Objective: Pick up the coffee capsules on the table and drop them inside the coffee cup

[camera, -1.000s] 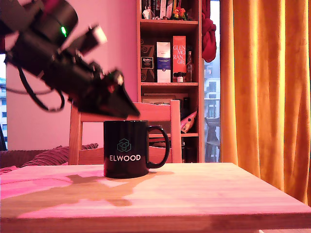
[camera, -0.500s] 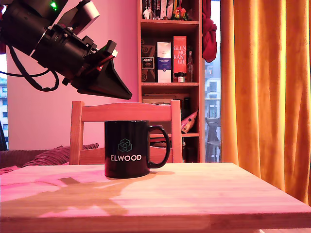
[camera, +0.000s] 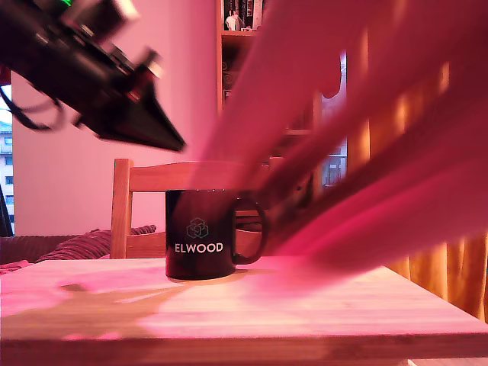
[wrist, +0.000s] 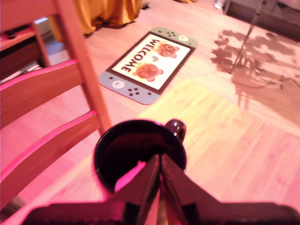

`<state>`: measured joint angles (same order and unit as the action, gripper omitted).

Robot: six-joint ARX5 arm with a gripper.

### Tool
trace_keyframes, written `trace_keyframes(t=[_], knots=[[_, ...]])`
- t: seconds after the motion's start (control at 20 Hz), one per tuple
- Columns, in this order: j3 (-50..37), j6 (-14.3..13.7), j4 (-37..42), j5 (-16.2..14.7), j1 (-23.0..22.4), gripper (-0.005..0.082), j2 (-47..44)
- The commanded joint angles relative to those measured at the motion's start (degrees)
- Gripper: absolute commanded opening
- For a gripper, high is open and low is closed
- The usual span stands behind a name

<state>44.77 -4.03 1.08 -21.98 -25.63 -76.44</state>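
The black coffee cup (camera: 200, 236) with white "ELWOOD" lettering stands upright on the wooden table (camera: 305, 309). My gripper (camera: 181, 146) hangs above it, toward the exterior view's left, fingers pointing down at the cup. In the wrist view the gripper (wrist: 160, 161) is shut with nothing held, its tips over the cup's (wrist: 126, 147) open mouth. A pink patch shows inside the cup; I cannot tell what it is. No coffee capsules are visible on the table.
A large motion-blurred pink shape (camera: 358, 152) sweeps in from the exterior view's right down to the cup's handle. A wooden chair (camera: 152, 177) stands just behind the table. A bookshelf (camera: 236, 46) and orange curtain (camera: 450, 282) lie beyond. A welcome mat (wrist: 147, 61) lies on the floor.
My gripper has risen from just above the cup's rim and drawn back toward the exterior view's left. The blurred pink shape has come in from the right.
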Motion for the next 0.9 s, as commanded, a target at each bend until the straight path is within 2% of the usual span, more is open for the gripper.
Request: trace_keyframes(t=[0.0,0.15,0.25,0.45,0.85], knots=[[-3.7,1.9,-0.8,0.3,0.5,-0.0024,1.6],[-8.0,3.9,-2.4,2.2,0.7,-0.0024,6.2],[-9.9,4.3,-3.5,3.5,0.7,-0.0024,8.8],[-12.6,6.6,-3.9,3.7,0.7,-0.0024,12.1],[-13.1,6.6,-5.1,3.9,-0.1,-0.0024,12.1]])
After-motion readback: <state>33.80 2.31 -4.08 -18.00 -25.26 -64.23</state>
